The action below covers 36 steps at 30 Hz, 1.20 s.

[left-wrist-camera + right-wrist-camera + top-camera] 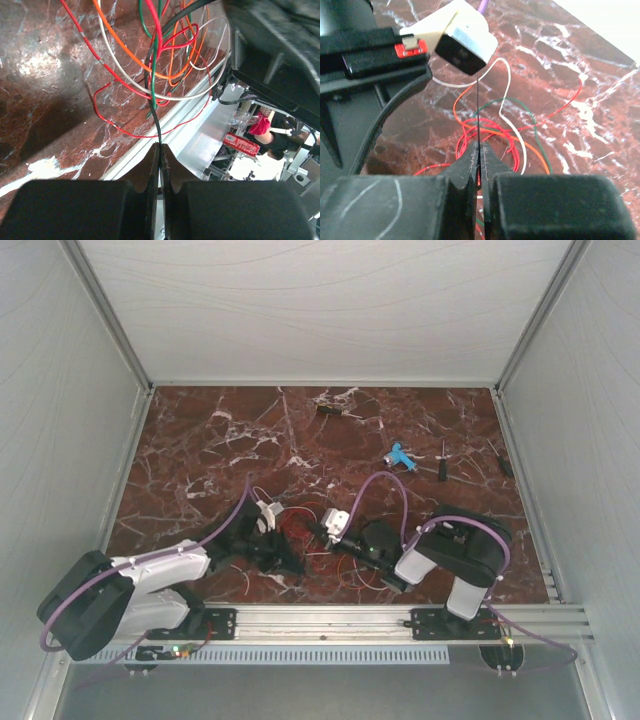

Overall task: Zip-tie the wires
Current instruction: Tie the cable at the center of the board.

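Red marble tabletop (200,440), pale panel walls (330,300), aluminium rail (330,620) along near edge

White-and-black arms (165,565), purple cables (384,476), black left claw (159,146), right claw (479,146)

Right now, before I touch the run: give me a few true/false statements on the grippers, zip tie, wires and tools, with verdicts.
1. The left gripper has its jaws shut on the zip tie. True.
2. The right gripper holds a screwdriver. False: its jaws pinch a thin black strip, apparently the zip tie.
3. The wires are only red and white. False: there are orange and green strands as well.
4. The blue tool lies at the far right of the table, apart from both grippers. True.
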{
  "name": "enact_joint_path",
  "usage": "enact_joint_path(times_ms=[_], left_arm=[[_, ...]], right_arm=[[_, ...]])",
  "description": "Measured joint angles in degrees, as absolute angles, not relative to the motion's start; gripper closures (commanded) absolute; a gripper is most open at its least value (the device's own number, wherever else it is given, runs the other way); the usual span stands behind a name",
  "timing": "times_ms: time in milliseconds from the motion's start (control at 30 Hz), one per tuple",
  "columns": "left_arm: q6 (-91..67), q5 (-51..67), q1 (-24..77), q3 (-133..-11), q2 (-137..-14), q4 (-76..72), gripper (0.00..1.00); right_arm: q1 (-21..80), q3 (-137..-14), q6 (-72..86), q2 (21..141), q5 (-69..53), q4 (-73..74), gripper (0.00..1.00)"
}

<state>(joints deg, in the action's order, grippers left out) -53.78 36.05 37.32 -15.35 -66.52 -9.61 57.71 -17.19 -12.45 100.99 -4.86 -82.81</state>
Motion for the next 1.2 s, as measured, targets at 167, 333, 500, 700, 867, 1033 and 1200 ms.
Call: enact_joint_path(times_ms=[167,333,500,700,867,1033,1200], left_arm=[[-52.16,37.6,36.47,-16.95,-66.72,-9.04,1.0],[-49.84,37.65,36.42,-19.46,-66.39,-6.63,1.0],[-47.13,37.71,35.86,-24.05,-67.64,0.16,1.0],[-44.99,41.21,34.22,-26.72,-73.28,4.99,1.0],[-43.16,42.54,32.47,-27.55,-74.32,8.8,1.0],[-40.66,43.57,31.0,-30.39,-77.01,11.18,1.0],[-38.37,44.21,30.37,-32.38,-80.77,13.91,1.0]], right_arm=[[58.15,-17.58,-16.71,97.14,-3.07,-82.41,1.0],[61.28,-16.99,-29.23,95.02,-3.27,-79.77,1.0],[61.78,-14.87,-39.11,98.83,-3.86,-81.76,1.0],[61.89,-15.35,-49.15,101.75,-3.84,-81.87,1.0],[61.89,-15.53,-55.18,101.45,-3.64,-82.26,1.0],[62.24,-14.39,-61.04,100.25,-3.64,-82.78,1.0],[64.27,-13.82,-66.83,100.01,-2.96,-82.94,1.0]])
